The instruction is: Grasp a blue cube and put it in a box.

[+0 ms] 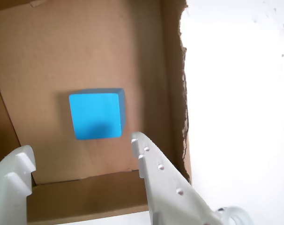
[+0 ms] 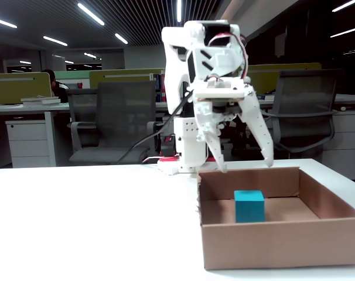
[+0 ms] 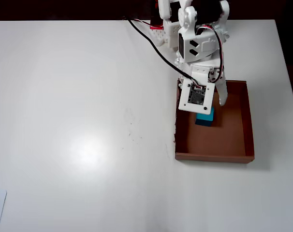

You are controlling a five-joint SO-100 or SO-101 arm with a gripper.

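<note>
The blue cube (image 1: 97, 115) rests on the floor of the brown cardboard box (image 1: 62, 47). It also shows in the fixed view (image 2: 249, 206) inside the box (image 2: 271, 249), and in the overhead view (image 3: 205, 117) partly hidden under the wrist, inside the box (image 3: 233, 155). My white gripper (image 1: 81, 149) is open and empty, hovering above the cube with a finger on each side; it also shows in the fixed view (image 2: 246, 167) above the box's back wall, clear of the cube.
The box sits on a white table (image 3: 79, 121). The arm's base (image 3: 185, 19) and a black cable (image 3: 151, 41) are at the table's far edge. Office chairs (image 2: 116, 117) stand behind the table.
</note>
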